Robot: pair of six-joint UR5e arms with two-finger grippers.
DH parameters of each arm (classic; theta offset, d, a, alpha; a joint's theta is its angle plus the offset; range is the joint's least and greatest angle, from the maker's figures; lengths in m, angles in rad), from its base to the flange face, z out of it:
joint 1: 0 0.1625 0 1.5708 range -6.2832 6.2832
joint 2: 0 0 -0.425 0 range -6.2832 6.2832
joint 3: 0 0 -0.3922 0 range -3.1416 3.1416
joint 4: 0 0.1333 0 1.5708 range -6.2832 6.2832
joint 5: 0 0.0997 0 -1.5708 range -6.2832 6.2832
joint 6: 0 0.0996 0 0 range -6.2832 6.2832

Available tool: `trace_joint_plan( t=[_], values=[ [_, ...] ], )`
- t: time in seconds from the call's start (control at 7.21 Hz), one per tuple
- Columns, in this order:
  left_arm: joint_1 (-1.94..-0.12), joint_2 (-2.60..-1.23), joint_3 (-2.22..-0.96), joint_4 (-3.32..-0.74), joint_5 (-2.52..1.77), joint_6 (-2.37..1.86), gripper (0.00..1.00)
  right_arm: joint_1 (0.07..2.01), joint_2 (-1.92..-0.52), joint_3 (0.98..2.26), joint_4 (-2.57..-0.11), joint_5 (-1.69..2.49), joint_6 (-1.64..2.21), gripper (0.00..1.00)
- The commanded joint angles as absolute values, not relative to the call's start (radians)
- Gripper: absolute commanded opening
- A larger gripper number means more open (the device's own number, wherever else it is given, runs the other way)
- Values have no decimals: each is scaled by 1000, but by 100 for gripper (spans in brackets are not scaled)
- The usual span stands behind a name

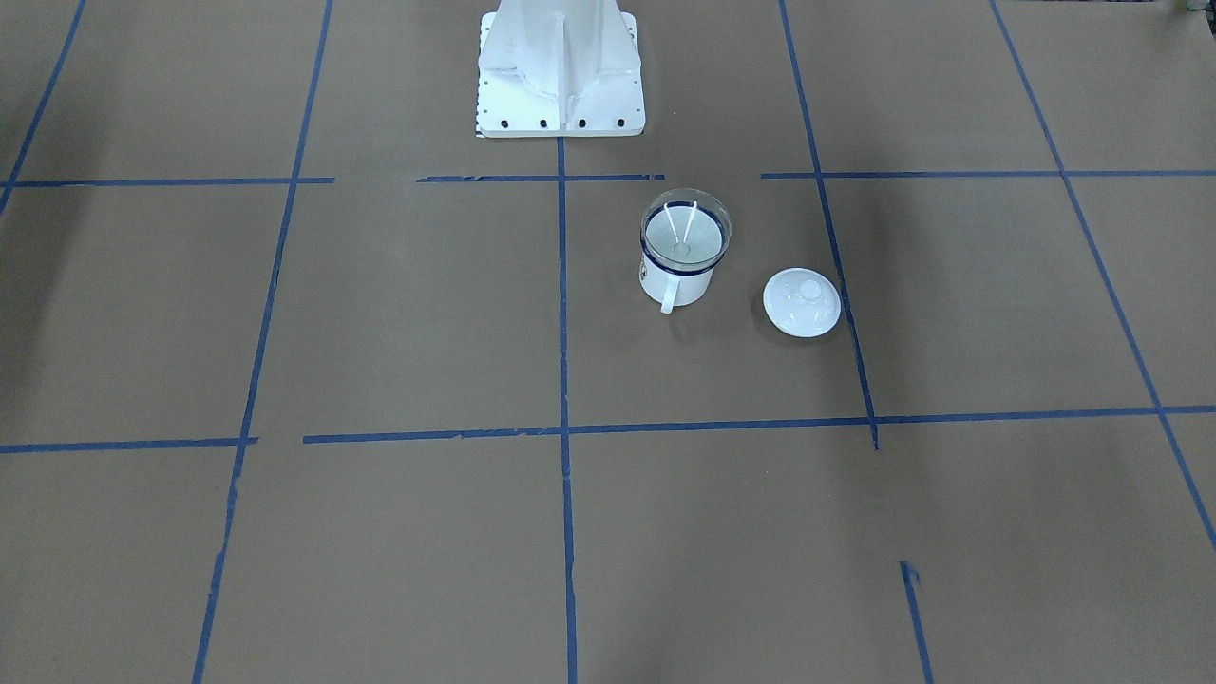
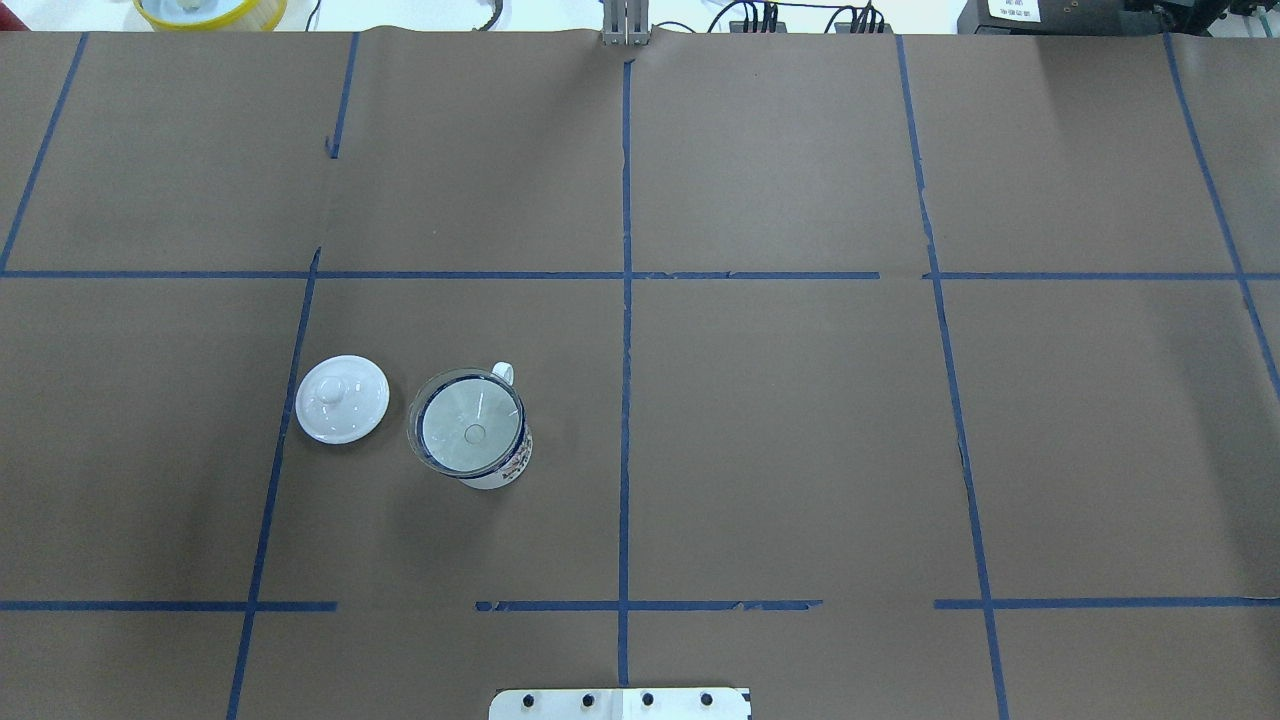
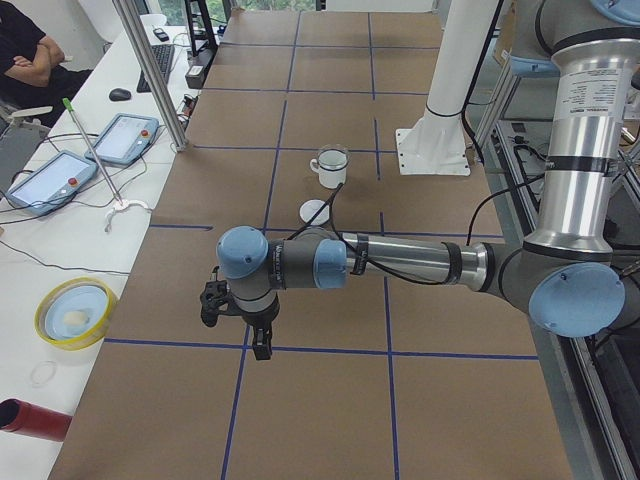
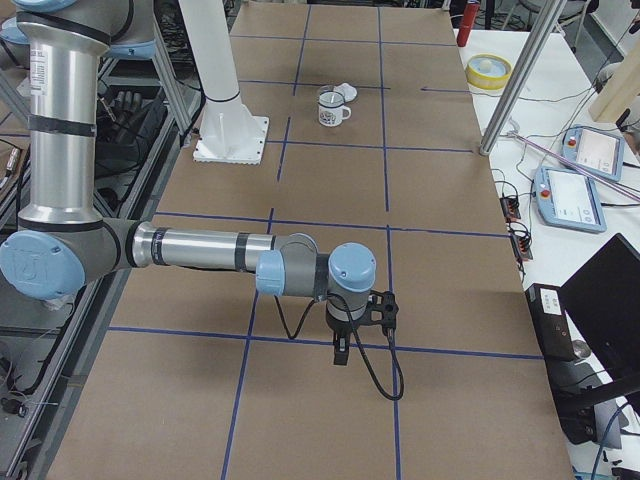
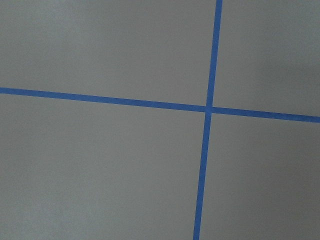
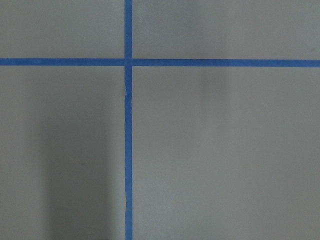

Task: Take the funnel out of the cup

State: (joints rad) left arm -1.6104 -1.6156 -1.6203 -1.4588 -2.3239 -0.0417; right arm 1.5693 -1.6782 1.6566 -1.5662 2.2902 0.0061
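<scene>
While the funnel [image 2: 470,430] sits in the cup [image 2: 508,468], its wide clear rim resting on the dark blue lip and its spout pointing down inside, the cup stands upright on the bench [image 2: 800,450]. In the overhead view the cup is left of the centre tape line [image 2: 625,450], with its handle turned to the far side. A white lid [image 2: 342,398] lies just left of it, not touching. The left gripper [image 3: 262,345] and right gripper [image 4: 341,352] hang over the bench, well apart from the cup. They show only in the side views, so whether either is spread or pressed together cannot be told.
</scene>
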Motion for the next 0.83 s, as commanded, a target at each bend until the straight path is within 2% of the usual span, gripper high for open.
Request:
trace_joint_plan(
  t=[0.0, 0.69],
  values=[
    [-1611, -1612, -1634, -1459, -2324, -41, 100, 1569, -1678, 1657, -1566, 2290, 6, 100],
    [-1606, -1678, -1658, -1463, -2326, -54, 100, 1569, -1678, 1657, -1566, 2290, 6, 100]
  ],
)
